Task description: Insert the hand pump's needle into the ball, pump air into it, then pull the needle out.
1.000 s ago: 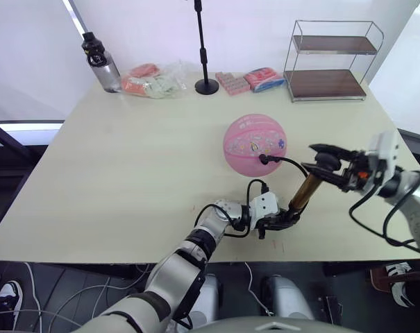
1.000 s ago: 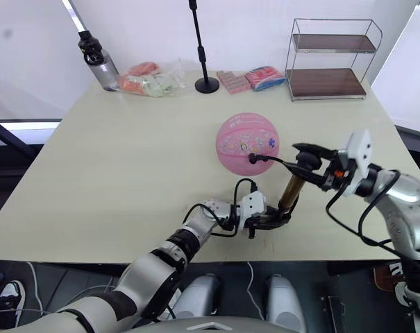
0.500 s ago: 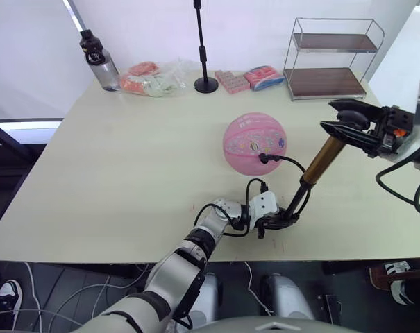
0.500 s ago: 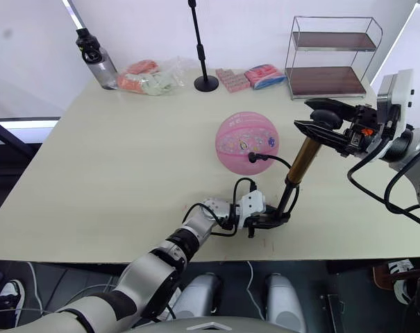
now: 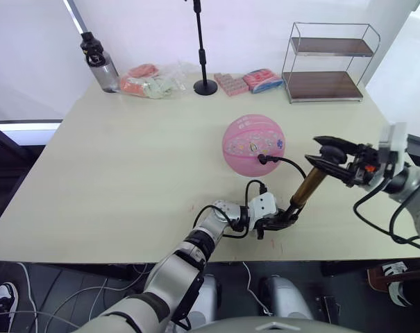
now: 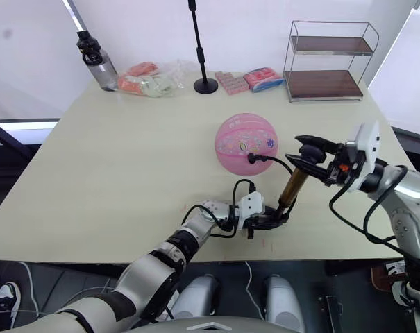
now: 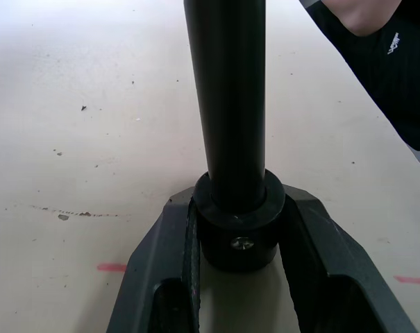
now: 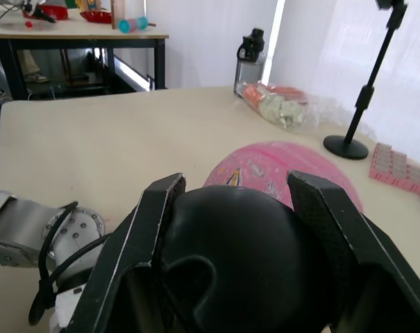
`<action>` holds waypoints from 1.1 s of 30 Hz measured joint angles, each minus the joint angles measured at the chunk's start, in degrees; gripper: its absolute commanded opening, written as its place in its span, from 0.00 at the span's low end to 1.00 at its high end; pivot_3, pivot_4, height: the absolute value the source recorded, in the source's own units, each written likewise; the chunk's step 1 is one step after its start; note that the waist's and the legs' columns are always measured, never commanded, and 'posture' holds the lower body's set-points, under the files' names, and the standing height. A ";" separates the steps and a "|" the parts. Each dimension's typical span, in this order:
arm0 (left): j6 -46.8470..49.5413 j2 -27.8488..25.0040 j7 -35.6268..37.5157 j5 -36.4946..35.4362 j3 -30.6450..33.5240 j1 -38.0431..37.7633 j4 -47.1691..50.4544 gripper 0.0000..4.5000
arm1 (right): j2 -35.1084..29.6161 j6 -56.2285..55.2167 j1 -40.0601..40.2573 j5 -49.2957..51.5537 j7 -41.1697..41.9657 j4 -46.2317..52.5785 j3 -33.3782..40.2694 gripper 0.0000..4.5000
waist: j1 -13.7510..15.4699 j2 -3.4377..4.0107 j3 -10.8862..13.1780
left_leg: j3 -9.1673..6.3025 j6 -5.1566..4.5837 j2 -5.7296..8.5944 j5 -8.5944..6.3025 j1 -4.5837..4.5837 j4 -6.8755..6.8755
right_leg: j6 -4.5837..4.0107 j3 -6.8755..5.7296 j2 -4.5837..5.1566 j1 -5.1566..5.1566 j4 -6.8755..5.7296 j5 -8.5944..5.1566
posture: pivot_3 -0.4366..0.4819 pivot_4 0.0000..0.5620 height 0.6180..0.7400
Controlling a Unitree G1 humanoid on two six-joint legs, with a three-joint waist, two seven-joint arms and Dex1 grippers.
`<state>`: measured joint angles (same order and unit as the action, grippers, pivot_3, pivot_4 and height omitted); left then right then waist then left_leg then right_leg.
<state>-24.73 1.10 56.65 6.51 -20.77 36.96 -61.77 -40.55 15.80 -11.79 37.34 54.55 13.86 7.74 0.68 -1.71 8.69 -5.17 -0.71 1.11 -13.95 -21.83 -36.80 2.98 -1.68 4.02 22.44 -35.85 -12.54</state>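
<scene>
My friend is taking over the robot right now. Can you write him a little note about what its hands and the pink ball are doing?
Left gripper: shut on the black bottom cap of the bronze-gold hand pump, pinning it near the table's front edge.
Right gripper: shut on the pump's black top handle.
Pink rubber ball: round, resting mid-table; the thin black hose runs to its valve, needle in.
Done: needle inserted, pumping under way.
Left: finish pumping, then pull the needle out.
</scene>
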 measured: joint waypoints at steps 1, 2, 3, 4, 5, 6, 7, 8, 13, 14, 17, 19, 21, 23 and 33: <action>0.00 0.00 0.00 0.00 0.00 0.00 0.00 0.24 | 0.83 -0.84 0.67 -0.98 0.02 -0.33 -0.70 0.41 | 0.01 -0.11 -0.08 | -0.02 0.00 0.00 0.00 0.00 0.02 | 0.00 -0.02 -0.01 0.00 0.00 0.00 | 0.48 0.27 1.00; 0.00 0.00 -0.01 0.00 -0.01 -0.01 0.00 0.24 | 1.74 -1.64 1.54 -1.72 0.00 -0.74 -1.24 0.41 | 0.04 -0.20 -0.14 | -0.05 0.00 0.00 0.00 -0.01 0.03 | -0.01 -0.03 -0.02 0.00 0.00 -0.01 | 0.48 0.27 1.00; 0.00 0.02 -0.03 0.00 -0.03 -0.02 0.00 0.24 | 2.88 -3.09 2.80 -2.78 -0.02 -1.38 -1.68 0.41 | 0.05 -0.26 -0.19 | -0.05 0.00 0.00 0.00 -0.01 0.06 | -0.01 -0.03 -0.01 0.00 0.01 -0.01 | 0.48 0.27 1.00; 0.01 0.00 -0.05 0.00 -0.06 -0.04 0.00 0.24 | 3.37 -4.06 3.84 -3.59 -0.03 -1.58 -2.04 0.41 | 0.04 -0.28 -0.26 | -0.04 0.01 0.01 0.00 0.00 0.06 | -0.01 -0.03 -0.01 0.00 0.01 -0.01 | 0.48 0.27 1.00; 0.01 -0.04 -0.06 0.04 -0.08 -0.05 -0.01 0.24 | 4.18 -5.25 4.98 -4.58 -0.05 -1.87 -2.29 0.41 | 0.02 -0.33 -0.33 | -0.03 0.01 0.01 -0.01 0.01 0.07 | -0.01 -0.01 -0.01 0.00 0.01 -0.01 | 0.48 0.27 1.00; 0.01 -0.07 -0.06 0.06 -0.10 -0.08 -0.02 0.24 | 4.89 -5.88 5.65 -5.23 -0.11 -2.26 -2.38 0.41 | 0.01 -0.40 -0.41 | -0.03 0.01 0.00 -0.01 0.02 0.08 | -0.01 -0.01 -0.01 0.00 0.01 -0.02 | 0.48 0.27 1.00; 0.01 -0.08 -0.05 0.08 -0.11 -0.13 -0.02 0.24 | 6.08 -7.03 6.59 -6.26 -0.44 -3.37 -2.87 0.41 | 0.00 -0.43 -0.46 | -0.03 0.01 -0.02 -0.01 0.05 0.08 | -0.01 -0.01 -0.01 -0.01 0.01 -0.02 | 0.48 0.27 1.00; 0.01 -0.08 -0.05 0.08 -0.11 -0.13 -0.02 0.24 | 6.15 -7.12 6.62 -6.32 -0.48 -3.43 -2.90 0.41 | 0.00 -0.43 -0.47 | -0.04 0.01 -0.02 -0.01 0.05 0.08 | -0.01 -0.01 -0.01 -0.01 0.01 -0.01 | 0.48 0.27 1.00; 0.05 -0.10 -0.07 0.09 -0.09 -0.10 -0.06 0.24 | 6.99 -9.48 7.22 -9.03 -0.80 -4.79 -4.49 0.41 | 0.01 -0.32 -0.56 | -0.04 0.01 -0.22 -0.01 0.08 0.09 | -0.02 -0.05 -0.06 -0.05 0.00 -0.02 | 0.48 0.27 1.00; 0.05 -0.11 -0.06 0.09 -0.08 -0.10 -0.06 0.24 | 6.90 -9.48 7.00 -9.02 -0.66 -4.81 -4.35 0.41 | 0.00 -0.31 -0.55 | -0.03 0.01 -0.21 -0.01 0.08 0.09 | -0.02 -0.05 -0.06 -0.04 0.01 -0.02 | 0.48 0.27 1.00; 0.05 -0.05 -0.04 0.09 -0.09 0.00 -0.06 0.24 | 6.23 -9.22 5.90 -8.78 0.09 -4.70 -4.20 0.41 | 0.02 -0.25 -0.51 | -0.03 0.01 -0.21 -0.01 0.05 0.08 | -0.02 -0.05 -0.05 -0.03 0.01 -0.02 | 0.48 0.27 1.00; 0.05 -0.03 0.00 0.06 -0.07 0.20 -0.06 0.24 | 5.28 -8.19 5.20 -7.93 0.25 -4.44 -4.01 0.41 | 0.01 -0.15 -0.44 | -0.01 0.01 -0.20 -0.01 0.02 0.08 | -0.02 -0.03 -0.04 0.00 0.01 -0.02 | 0.48 0.27 1.00; 0.05 0.11 0.09 0.03 -0.06 0.45 -0.05 0.24 | 3.22 -6.05 3.55 -7.25 0.69 -3.81 -3.70 0.41 | 0.00 0.16 -0.17 | 0.06 0.01 -0.14 -0.01 -0.07 0.05 | 0.00 0.02 0.00 0.09 0.01 0.00 | 0.48 0.27 1.00; 0.05 0.31 0.21 -0.02 -0.02 0.52 -0.05 0.24 | 0.76 -3.10 1.16 -4.78 1.40 -2.68 -2.18 0.41 | 0.06 0.44 0.07 | 0.04 0.01 0.07 0.00 -0.14 0.01 | 0.00 0.03 0.02 0.13 0.01 0.00 | 0.48 0.27 1.00; 0.05 0.26 0.34 -0.06 0.09 0.67 -0.06 0.24 | -6.82 5.89 -6.91 3.58 2.42 -0.20 2.38 0.41 | 0.00 0.42 0.34 | 0.06 0.00 0.11 0.00 -0.16 -0.03 | 0.01 0.06 0.05 0.14 0.01 0.01 | 0.48 0.27 1.00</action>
<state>-24.68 1.36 57.00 6.45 -20.69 37.63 -61.83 -47.37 21.69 -18.71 40.92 56.97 13.67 10.12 0.68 -1.29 9.03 -5.11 -0.70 1.21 -13.95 -21.99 -36.82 2.99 -1.62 4.07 22.58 -35.85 -12.53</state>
